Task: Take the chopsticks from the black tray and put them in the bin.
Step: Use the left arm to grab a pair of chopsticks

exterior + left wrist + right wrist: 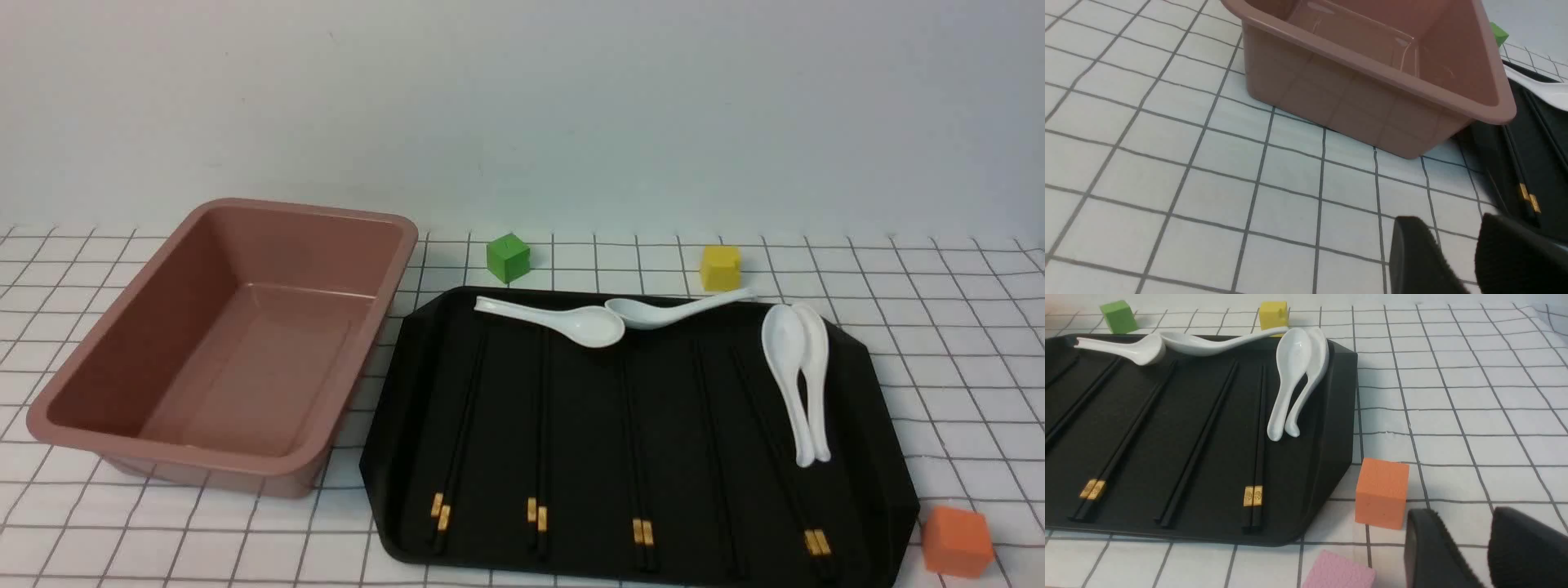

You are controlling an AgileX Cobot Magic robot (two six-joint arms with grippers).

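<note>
Holding the left gripper [1449, 232] partly open, with nothing between the fingertips, beside the near side of the bin. Holding the right gripper [1466, 526] partly open too, likewise gripping nothing, near the orange block [1382, 494] and apart from the black tray [584, 457]. Seeing all five pairs of chopsticks [638, 531] lying in that tray, side by side, four showing gold bands and one showing none. Sharing the tray with white spoons [588, 327], two towards the far edge and two overlapping towards the right, all apparently staying out of the job. Looking across to the bin [245, 376], left of the tray, and finding no stick on its visible floor. Judging the task as standing at its very start: counting nothing as done, leaving all five pairs for lifting, carrying leftward and releasing, probably beginning with a reach towards one pair.
</note>
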